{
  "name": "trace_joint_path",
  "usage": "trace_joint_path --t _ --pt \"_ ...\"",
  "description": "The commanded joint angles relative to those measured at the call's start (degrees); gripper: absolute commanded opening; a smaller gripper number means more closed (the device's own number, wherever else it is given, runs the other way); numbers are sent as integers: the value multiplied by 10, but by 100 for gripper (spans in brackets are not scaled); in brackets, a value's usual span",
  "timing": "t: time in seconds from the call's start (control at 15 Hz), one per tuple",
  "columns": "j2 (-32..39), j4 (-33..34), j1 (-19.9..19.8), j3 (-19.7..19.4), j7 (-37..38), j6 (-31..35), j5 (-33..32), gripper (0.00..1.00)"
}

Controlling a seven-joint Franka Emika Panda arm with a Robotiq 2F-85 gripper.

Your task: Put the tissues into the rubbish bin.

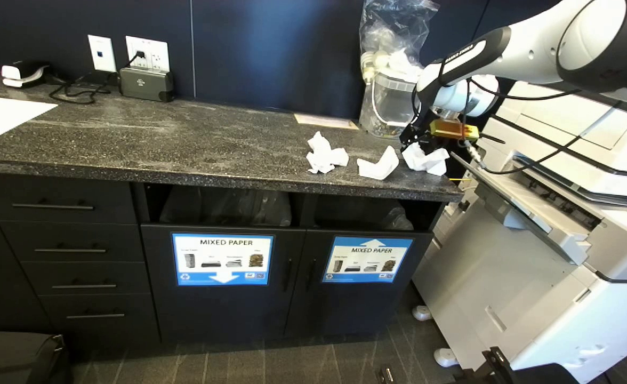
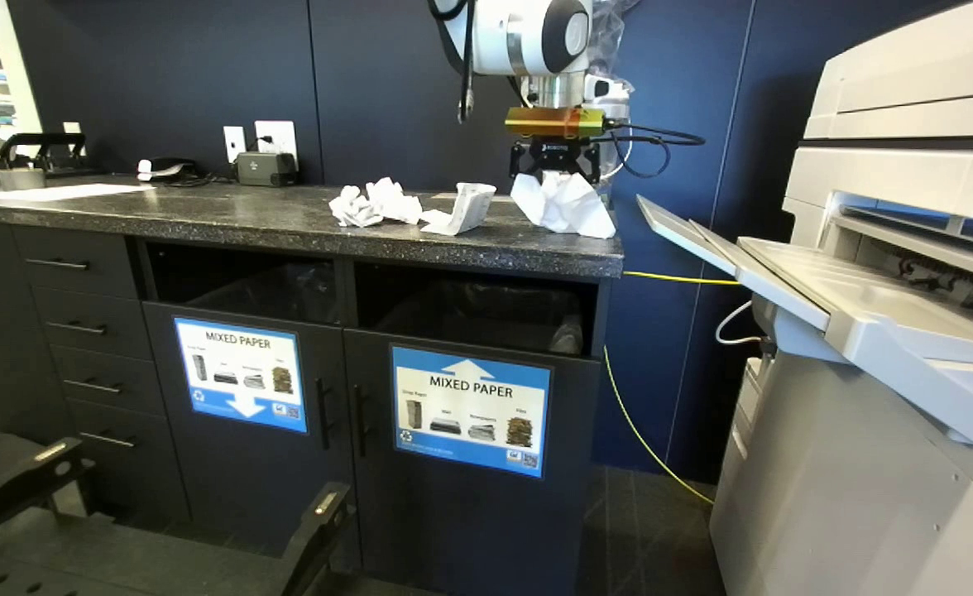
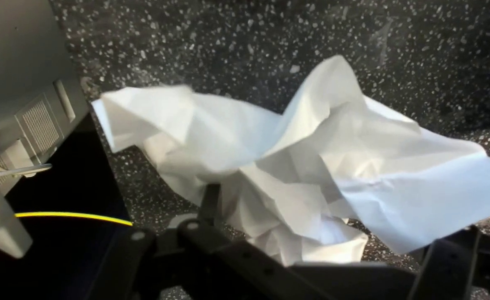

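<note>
Several crumpled white tissues lie on the dark speckled counter near its right end. The right one is under my gripper and fills the middle of the wrist view. The gripper points down with its fingers wide apart around this tissue; the tips are partly hidden by paper. The middle tissue and the left crumpled paper lie to the left. The rubbish bins are in cabinet openings below, lined with bags.
A clear plastic bag over a container stands behind the gripper against the wall. A printer with a protruding tray stands right of the counter. The counter's front edge overhangs the bin openings. A yellow cable hangs at the right.
</note>
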Motion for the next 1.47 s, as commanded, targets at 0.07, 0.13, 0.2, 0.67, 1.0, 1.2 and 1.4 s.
trace_joint_path --t 0.07,0.13,0.2,0.67,1.0,1.2,1.4 --pt "36 63 -11 13 -12 -28 2 74" --pt "41 70 -11 13 -12 -32 2 68" --pt "45 77 -11 13 -12 -35 2 58" --pt "68 120 -12 14 -17 -54 1 10" --pt "81 145 -16 17 -27 -78 1 10" --pt "81 156 -16 15 -31 -128 -1 11" --pt "64 147 -12 5 -17 -200 -7 10"
